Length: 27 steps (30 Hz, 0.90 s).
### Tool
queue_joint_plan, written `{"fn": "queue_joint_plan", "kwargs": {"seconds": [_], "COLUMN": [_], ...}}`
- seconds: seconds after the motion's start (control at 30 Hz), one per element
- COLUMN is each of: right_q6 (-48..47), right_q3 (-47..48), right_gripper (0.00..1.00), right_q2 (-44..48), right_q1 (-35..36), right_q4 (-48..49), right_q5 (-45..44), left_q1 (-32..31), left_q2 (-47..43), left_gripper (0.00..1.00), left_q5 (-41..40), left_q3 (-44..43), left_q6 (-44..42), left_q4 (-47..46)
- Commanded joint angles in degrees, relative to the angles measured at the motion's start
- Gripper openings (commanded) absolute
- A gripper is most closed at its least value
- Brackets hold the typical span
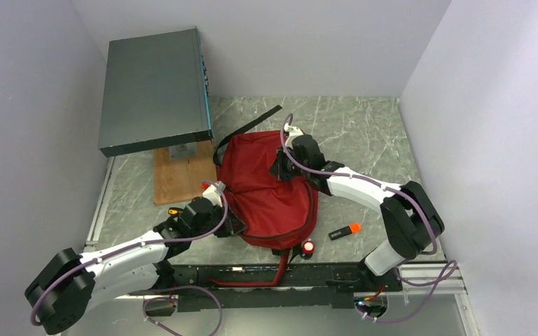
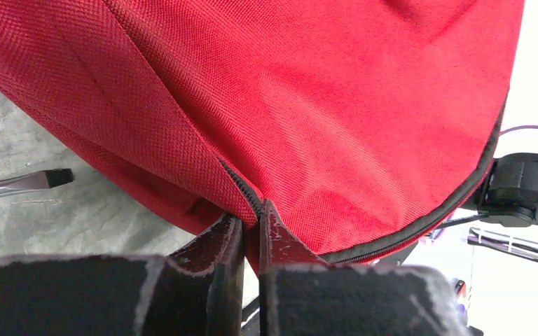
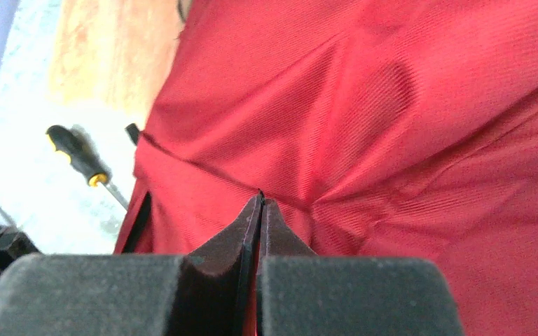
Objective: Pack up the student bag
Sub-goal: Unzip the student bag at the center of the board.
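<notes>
Fingers (image 2: pixel 217 241) of the left tool (image 2: pixel 252 213) are pinching the black zip edge at the near-left side of the student bag (image 1: pixel 266 182), with only a sliver of gap between them. The bag is lying crumpled in the middle of the counter (image 1: pixel 364 126). Further right, the right tool (image 3: pixel 260 199) is pressing its tips fully together on a small fold of red fabric at the bag's far-right side, and a black-and-orange marker (image 1: pixel 345 232) is lying just beyond.
</notes>
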<state>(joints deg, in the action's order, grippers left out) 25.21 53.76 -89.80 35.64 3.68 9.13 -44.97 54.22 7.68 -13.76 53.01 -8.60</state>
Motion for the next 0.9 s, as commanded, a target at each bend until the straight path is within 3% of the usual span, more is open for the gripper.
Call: {"fn": "queue_joint_plan", "kwargs": {"seconds": [0.0, 0.03, 0.17, 0.23, 0.3, 0.33, 0.43, 0.6, 0.77, 0.87], "right_q6": [2.0, 0.9, -0.2, 0.3, 0.6, 0.7, 0.0, -0.6, -0.2, -0.3], "right_q3": [-0.7, 0.5, 3.1, 0.8, -1.9, -3.1, -6.5, -12.0, -16.8, -19.0], "right_gripper": [0.00, 0.01, 0.31, 0.42, 0.51, 0.52, 0.58, 0.63, 0.62, 0.60], "right_q2": [5.0, 5.1, 8.2, 11.7, 15.2, 16.7, 21.7, 26.9, 27.1, 27.0], "right_q1": [2.0, 1.6, -0.2, -3.0, -6.6, -8.5, -12.7, -15.3, -16.7, -17.5], "right_q4": [6.8, 3.4, -8.6, -10.6, -11.6, -12.3, -13.8, -12.5, -8.6, -4.9], "right_q5": [4.1, 3.6, -1.8, -1.2, 1.0, 2.4, 3.1, 3.9, 6.6, 8.5], "left_q1": [-0.2, -0.2, -0.2, -0.4, -0.8, -1.6, -4.1, -8.3, -10.3, -9.9], "left_q2": [-4.2, -5.2, -8.3, -9.7, -10.1, -9.8, -6.8, 6.0, 22.4, 29.4], "left_gripper": [0.10, 0.14, 0.46, 0.55, 0.79, 0.86, 0.88, 0.81, 0.81, 0.76], "left_q5": [1.0, 1.3, 2.9, 5.0, 5.8, 5.8, 4.5, 0.3, -8.5, -10.9], "left_q3": [-1.2, -1.1, -3.1, -5.2, -9.0, -11.1, -18.1, -31.6, -51.1, -56.6], "left_q6": [-2.9, -3.1, -6.8, -9.8, -13.5, -15.4, -20.0, -21.0, -18.9, -17.0], "left_q4": [-2.1, -1.9, -0.9, -0.7, 1.8, 3.1, 6.1, 9.0, 21.7, 21.7]}}
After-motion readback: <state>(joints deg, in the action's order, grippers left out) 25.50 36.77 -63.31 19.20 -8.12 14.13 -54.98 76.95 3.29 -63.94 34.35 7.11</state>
